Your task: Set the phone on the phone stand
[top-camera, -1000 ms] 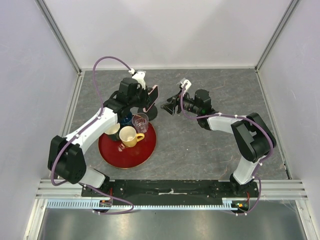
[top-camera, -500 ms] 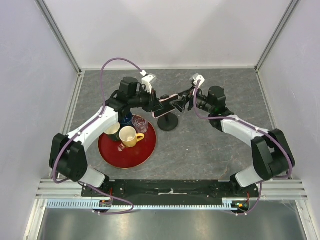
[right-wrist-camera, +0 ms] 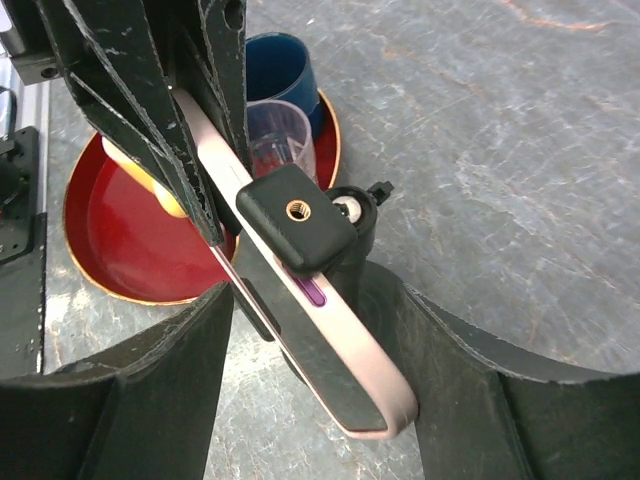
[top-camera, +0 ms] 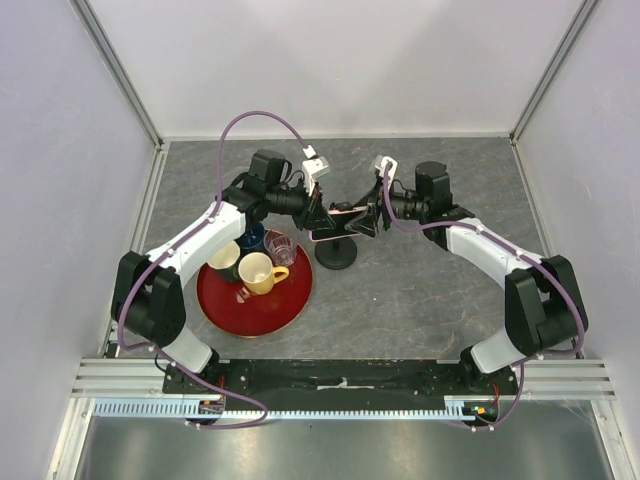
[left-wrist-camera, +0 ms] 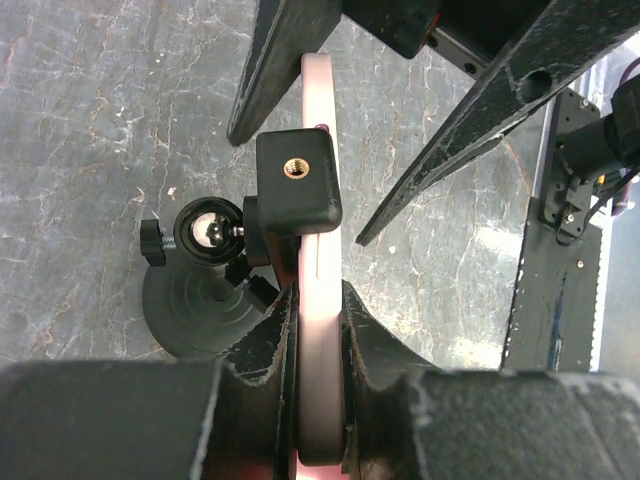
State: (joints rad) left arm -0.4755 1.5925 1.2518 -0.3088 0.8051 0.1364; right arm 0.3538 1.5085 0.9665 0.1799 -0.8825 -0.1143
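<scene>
The phone (top-camera: 346,211), pink-rimmed with a black screen, is held level above the black phone stand (top-camera: 337,257). My left gripper (top-camera: 322,212) is shut on the phone's left end; in the left wrist view (left-wrist-camera: 318,330) the pink rim (left-wrist-camera: 318,290) sits pinched between the fingers. The stand's clamp head (left-wrist-camera: 295,180) grips the phone's edge, above the ball joint (left-wrist-camera: 210,230) and disc base (left-wrist-camera: 195,315). My right gripper (top-camera: 365,220) is open, its jaws straddling the phone's other end (right-wrist-camera: 340,380). The clamp head (right-wrist-camera: 300,215) also shows in the right wrist view.
A round red tray (top-camera: 250,312) lies left of the stand, holding a yellow mug (top-camera: 260,272), a dark mug (top-camera: 225,262), a blue cup (top-camera: 250,238) and a clear glass (top-camera: 281,245). Grey walls with metal rails enclose the table.
My left gripper swung right with the phone and turned it level, the stand moving right with it. My right gripper, earlier clear of the stand to its right, now straddles the phone's right end.
</scene>
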